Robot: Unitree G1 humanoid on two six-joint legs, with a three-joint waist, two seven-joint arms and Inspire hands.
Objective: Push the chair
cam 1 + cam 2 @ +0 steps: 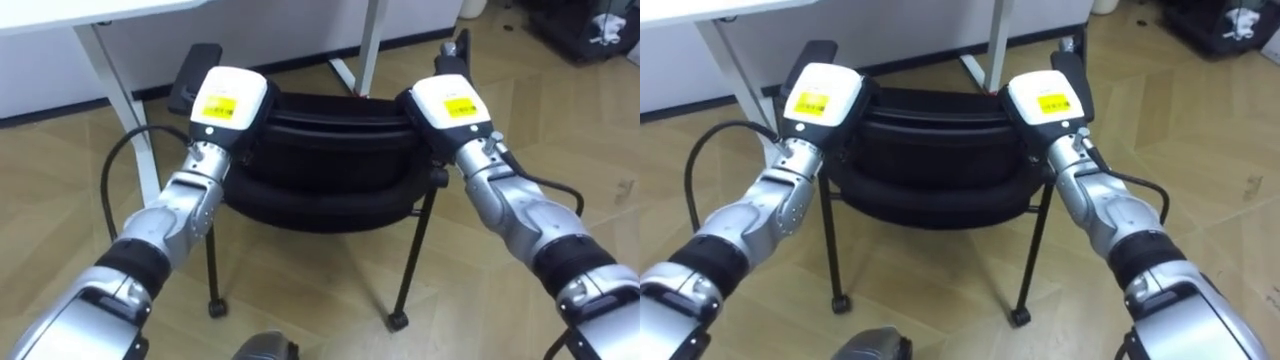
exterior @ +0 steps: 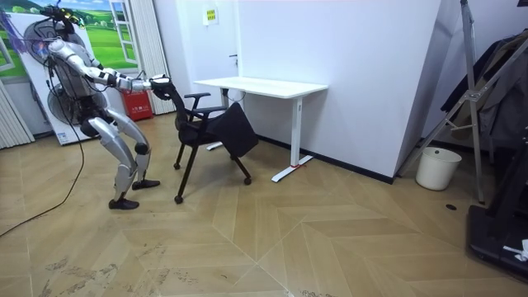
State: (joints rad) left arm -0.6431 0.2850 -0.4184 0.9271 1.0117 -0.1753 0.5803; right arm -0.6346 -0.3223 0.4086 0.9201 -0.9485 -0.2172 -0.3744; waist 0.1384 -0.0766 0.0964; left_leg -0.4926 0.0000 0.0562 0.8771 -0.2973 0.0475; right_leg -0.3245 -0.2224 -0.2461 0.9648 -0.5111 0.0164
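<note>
left hand [image 1: 228, 105] and right hand [image 1: 452, 108] rested atop the back of the black chair [image 1: 320, 165], fingers hidden beyond it so grip couldn't be told; chair stood near the white bench [image 2: 262, 85], not tucked under, push judged barely begun.

Chair [image 1: 320, 160] sits between robot and worktop [image 2: 264, 85]. Left hand [image 1: 228, 105] at backrest's left end, right hand [image 1: 450, 105] at right end. Bin [image 2: 436, 168] well apart, room view's right.
</note>
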